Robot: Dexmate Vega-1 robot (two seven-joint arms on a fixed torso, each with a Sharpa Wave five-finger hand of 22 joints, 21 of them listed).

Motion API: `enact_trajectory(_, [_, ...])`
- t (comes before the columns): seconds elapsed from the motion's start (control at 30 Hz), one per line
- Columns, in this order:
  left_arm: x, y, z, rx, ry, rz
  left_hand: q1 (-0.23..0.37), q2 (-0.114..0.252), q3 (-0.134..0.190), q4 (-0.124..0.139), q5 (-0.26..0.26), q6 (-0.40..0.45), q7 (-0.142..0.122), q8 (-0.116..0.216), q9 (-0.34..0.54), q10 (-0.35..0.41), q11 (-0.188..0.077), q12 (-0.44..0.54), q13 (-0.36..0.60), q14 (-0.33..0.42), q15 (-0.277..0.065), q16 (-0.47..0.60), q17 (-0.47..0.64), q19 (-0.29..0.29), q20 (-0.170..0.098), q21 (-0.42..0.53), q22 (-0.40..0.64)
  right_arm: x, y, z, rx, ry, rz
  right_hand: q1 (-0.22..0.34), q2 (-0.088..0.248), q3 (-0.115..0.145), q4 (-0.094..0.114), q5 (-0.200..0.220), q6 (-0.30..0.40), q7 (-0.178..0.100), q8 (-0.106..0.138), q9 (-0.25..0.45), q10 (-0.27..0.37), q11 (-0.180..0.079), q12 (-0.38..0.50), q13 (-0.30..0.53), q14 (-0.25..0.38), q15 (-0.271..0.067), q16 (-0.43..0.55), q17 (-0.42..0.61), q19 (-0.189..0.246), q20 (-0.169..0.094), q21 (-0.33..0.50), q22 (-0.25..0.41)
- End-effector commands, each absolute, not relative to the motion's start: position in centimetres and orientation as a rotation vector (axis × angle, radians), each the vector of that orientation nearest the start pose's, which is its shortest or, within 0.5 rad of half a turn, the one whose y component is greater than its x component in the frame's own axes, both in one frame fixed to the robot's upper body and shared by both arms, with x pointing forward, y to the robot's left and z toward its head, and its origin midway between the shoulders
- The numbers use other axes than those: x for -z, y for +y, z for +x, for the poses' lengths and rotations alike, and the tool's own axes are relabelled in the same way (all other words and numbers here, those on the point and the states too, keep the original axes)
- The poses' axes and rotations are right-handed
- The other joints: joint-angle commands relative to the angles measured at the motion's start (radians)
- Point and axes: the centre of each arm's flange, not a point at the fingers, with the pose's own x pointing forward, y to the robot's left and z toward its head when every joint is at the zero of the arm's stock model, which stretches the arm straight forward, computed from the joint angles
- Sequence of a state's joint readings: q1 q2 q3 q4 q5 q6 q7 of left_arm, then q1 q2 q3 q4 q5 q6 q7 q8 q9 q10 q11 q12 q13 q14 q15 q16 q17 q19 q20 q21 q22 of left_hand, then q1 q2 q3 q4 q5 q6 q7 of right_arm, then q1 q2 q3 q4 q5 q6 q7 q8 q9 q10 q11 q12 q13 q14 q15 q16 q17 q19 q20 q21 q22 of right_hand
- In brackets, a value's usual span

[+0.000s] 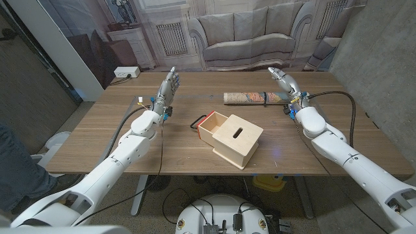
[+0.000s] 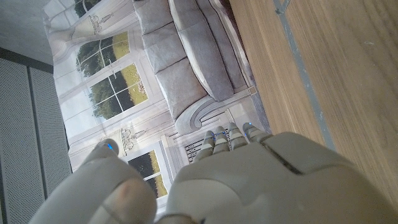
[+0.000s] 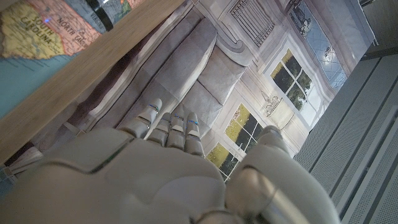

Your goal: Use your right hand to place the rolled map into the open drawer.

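The rolled map lies on the table's far side, right of centre, with a dark band around it near its right end. My right hand stands at that right end, fingers apart and raised, holding nothing. In the right wrist view the map's printed surface shows close beyond my right hand. A light wooden box sits mid-table, and its drawer is pulled out toward the left, with a dark loop handle. My left hand is held level and open, left of the box.
A printed sofa backdrop hangs behind the table's far edge. A white power strip lies on the table at the far left corner. A person's leg is at the picture's left edge. Black cables run along both forearms.
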State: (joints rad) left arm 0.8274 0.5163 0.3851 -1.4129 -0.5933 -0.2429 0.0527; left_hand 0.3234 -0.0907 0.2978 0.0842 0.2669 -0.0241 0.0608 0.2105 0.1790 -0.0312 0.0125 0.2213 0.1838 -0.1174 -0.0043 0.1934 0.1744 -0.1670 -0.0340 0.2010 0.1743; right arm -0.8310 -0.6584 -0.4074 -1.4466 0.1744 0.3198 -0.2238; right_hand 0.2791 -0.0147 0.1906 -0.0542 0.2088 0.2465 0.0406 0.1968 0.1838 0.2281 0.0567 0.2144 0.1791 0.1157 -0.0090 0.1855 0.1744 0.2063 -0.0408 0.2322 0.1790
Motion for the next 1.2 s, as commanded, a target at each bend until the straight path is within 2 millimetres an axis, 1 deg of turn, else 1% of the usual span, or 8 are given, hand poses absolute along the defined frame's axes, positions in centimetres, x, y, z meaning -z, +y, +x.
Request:
enact_trajectory(0.03, [-0.8, 26.6, 63.2, 0.217, -0.640, 0.014, 0.006, -0.001, 0.002, -0.005, 0.009, -0.005, 0.004, -0.004, 0.006, -0.012, -0.003, -0.006, 0.002, -0.007, 0.002, -0.002, 0.006, -0.001, -0.059, 0.005, 0.006, -3.1, -29.5, 61.3, 0.046, -0.785, -0.595, 0.012, -0.003, 0.003, -0.005, 0.004, 0.002, -0.009, 0.005, 0.005, 0.001, -0.005, -0.001, 0.005, -0.003, -0.001, -0.001, 0.003, -0.007, -0.040, -0.008, 0.003])
enact_trajectory(0.07, [-0.8, 26.6, 63.2, 0.218, -0.639, 0.015, 0.006, 0.000, 0.002, -0.005, 0.009, -0.006, 0.004, -0.004, 0.006, -0.013, -0.003, -0.007, 0.002, -0.007, 0.003, -0.003, 0.006, -0.001, -0.059, 0.005, 0.006, -3.1, -29.4, 61.3, 0.056, -0.784, -0.614, 0.013, -0.003, 0.003, -0.006, 0.004, 0.002, -0.009, 0.005, 0.005, 0.000, -0.008, -0.001, 0.005, -0.003, -0.001, -0.001, 0.003, -0.006, -0.039, -0.008, 0.003])
enact_trajectory(0.17, [-0.7, 26.6, 63.1, 0.217, -0.640, 0.017, 0.007, 0.001, 0.002, -0.006, 0.008, -0.006, 0.005, -0.005, 0.006, -0.014, -0.001, -0.007, 0.002, -0.009, 0.004, -0.004, 0.006, -0.005, -0.060, 0.003, 0.006, -3.2, -29.2, 61.2, 0.066, -0.780, -0.646, 0.015, -0.003, 0.003, -0.008, 0.004, 0.002, -0.011, 0.005, 0.006, -0.002, -0.005, -0.002, 0.005, -0.005, -0.001, -0.002, 0.003, -0.006, -0.040, -0.009, 0.003])
enact_trajectory(0.4, [-0.5, 26.8, 62.9, 0.214, -0.641, 0.010, 0.008, 0.003, 0.001, -0.006, 0.008, -0.007, 0.007, -0.006, 0.006, -0.017, 0.000, -0.010, 0.002, -0.013, 0.007, -0.005, 0.006, -0.010, -0.062, 0.000, 0.006, -3.5, -28.9, 61.2, 0.081, -0.776, -0.695, 0.019, -0.004, 0.004, -0.011, 0.004, 0.002, -0.014, 0.004, 0.006, 0.000, -0.007, -0.002, 0.005, -0.004, -0.002, -0.002, 0.003, -0.007, -0.039, -0.011, 0.003])
enact_trajectory(0.5, [-0.4, 26.8, 62.9, 0.212, -0.643, 0.005, 0.009, 0.004, 0.001, -0.007, 0.008, -0.006, 0.007, -0.006, 0.006, -0.015, 0.001, -0.010, 0.002, -0.011, 0.007, -0.005, 0.006, -0.010, -0.062, 0.000, 0.006, -3.7, -28.8, 61.2, 0.083, -0.775, -0.705, 0.022, -0.004, 0.004, -0.013, 0.004, 0.005, -0.015, 0.005, 0.006, 0.001, -0.010, -0.001, 0.005, -0.004, -0.004, -0.002, 0.003, -0.004, -0.040, -0.010, 0.003])
enact_trajectory(0.7, [-0.1, 26.8, 62.9, 0.210, -0.642, 0.002, 0.011, 0.005, 0.000, -0.007, 0.007, -0.002, 0.009, -0.006, 0.006, -0.011, 0.003, -0.009, 0.002, -0.008, 0.009, -0.004, 0.006, -0.009, -0.066, 0.000, 0.006, -3.9, -28.9, 61.1, 0.103, -0.768, -0.746, 0.030, -0.003, 0.005, -0.018, 0.005, 0.008, -0.010, 0.006, 0.006, 0.002, -0.009, -0.001, 0.005, -0.002, -0.004, -0.001, 0.003, 0.001, -0.041, -0.010, 0.003])
enact_trajectory(1.2, [-0.3, 26.7, 62.6, 0.212, -0.653, 0.006, 0.014, 0.008, -0.002, -0.009, 0.006, 0.002, 0.010, -0.006, 0.006, -0.007, 0.005, -0.010, 0.002, -0.007, 0.009, -0.005, 0.006, -0.009, -0.066, 0.000, 0.005, -4.2, -29.0, 60.9, 0.137, -0.764, -0.827, 0.044, -0.002, 0.008, -0.027, 0.006, 0.006, -0.015, 0.004, 0.006, 0.004, -0.017, -0.001, 0.005, 0.002, -0.010, 0.000, 0.003, 0.012, -0.042, -0.010, 0.002])
